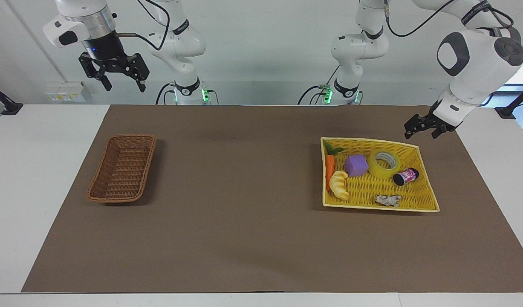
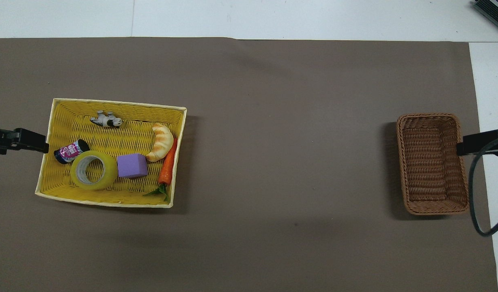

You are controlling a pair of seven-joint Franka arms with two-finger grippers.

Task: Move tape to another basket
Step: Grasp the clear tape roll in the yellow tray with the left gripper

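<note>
The tape (image 1: pixel 383 164) (image 2: pixel 93 170), a yellow roll with a pale core, lies flat in the yellow woven tray (image 1: pixel 372 140) (image 2: pixel 119 103), between a purple cube (image 1: pixel 356 165) and a small dark bottle (image 1: pixel 406 176). My left gripper (image 1: pixel 421 131) (image 2: pixel 29 142) hangs open and empty over the brown mat, just outside the tray's corner beside the tape. The dark-brown wicker basket (image 1: pixel 124 170) (image 2: pixel 431 162) stands empty toward the right arm's end of the table. High above that end, my right gripper (image 1: pixel 124 87) (image 2: pixel 480 142) waits open and holds nothing.
The yellow tray also holds a carrot (image 1: pixel 329 168), a croissant (image 1: pixel 340 185) and a small toy animal (image 1: pixel 388 199). A brown mat (image 1: pixel 244 192) covers the table between the tray and the basket. A black cable (image 2: pixel 476 194) hangs from the right arm beside the wicker basket.
</note>
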